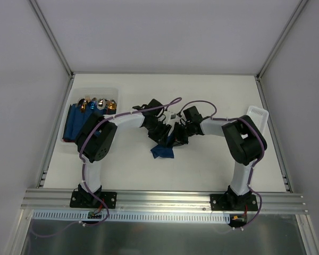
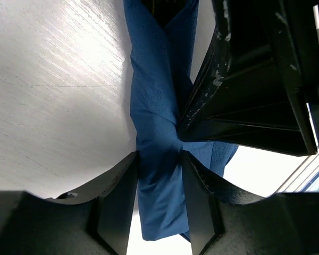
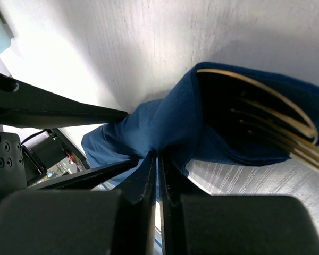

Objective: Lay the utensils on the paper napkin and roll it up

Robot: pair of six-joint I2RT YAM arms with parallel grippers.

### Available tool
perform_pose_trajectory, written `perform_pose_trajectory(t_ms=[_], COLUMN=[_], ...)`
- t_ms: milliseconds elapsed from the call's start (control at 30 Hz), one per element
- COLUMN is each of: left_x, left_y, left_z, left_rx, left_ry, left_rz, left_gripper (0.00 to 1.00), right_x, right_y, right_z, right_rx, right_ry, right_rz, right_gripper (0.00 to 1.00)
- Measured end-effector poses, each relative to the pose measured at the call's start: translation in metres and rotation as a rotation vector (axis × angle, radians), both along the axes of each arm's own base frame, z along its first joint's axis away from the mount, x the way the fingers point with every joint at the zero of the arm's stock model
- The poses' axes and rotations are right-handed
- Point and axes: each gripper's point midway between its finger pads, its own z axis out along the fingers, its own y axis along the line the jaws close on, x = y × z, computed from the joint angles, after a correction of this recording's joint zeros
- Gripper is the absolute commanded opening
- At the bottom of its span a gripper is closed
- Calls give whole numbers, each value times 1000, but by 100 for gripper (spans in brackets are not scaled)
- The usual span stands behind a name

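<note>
Rolls (image 1: 74,125) of dark blue with metal cutlery heads fill the bin (image 1: 90,89) at the far left of the overhead view; leave them alone. Right of them, mid-table, both grippers meet over the paper napkin (image 1: 163,152), which lies bunched on the table (image 1: 202,170) rather than flat. In the left wrist view your left gripper (image 2: 159,170) straddles a twisted band of the napkin, jaws part-way open with a pad against each side of the cloth, so it appears to hold it. In the right wrist view your right gripper (image 3: 158,164) is pinched almost fully closed on a fold of the napkin, and at the right of that frame the gold fork (image 3: 276,127) lies inside the blue wrap with its tines showing at the open end. No other utensil shows. At the far right of the overhead view stands a white tray (image 1: 258,114). By my reading you are in the rolling step with the cutlery already loaded. The next move calls for turning the sheet around the fork evenly, both grips working together, without tipping the open end so the fork slides out.
</note>
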Motion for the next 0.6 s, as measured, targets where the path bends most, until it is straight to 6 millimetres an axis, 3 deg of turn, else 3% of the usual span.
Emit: perform_pose_trajectory(t_ms=[133,600], left_x=[0,-3], left_y=[0,-1], left_z=[-1,-9], left_rx=[22,237], left_ry=[-10,-217], left_rz=[14,12], left_gripper=[44,39], right_x=[0,-2], right_y=[-1,-3], right_z=[0,-2], right_rx=[0,8], right_ry=[1,-6], right_rz=[0,-4], right_gripper=[3,0])
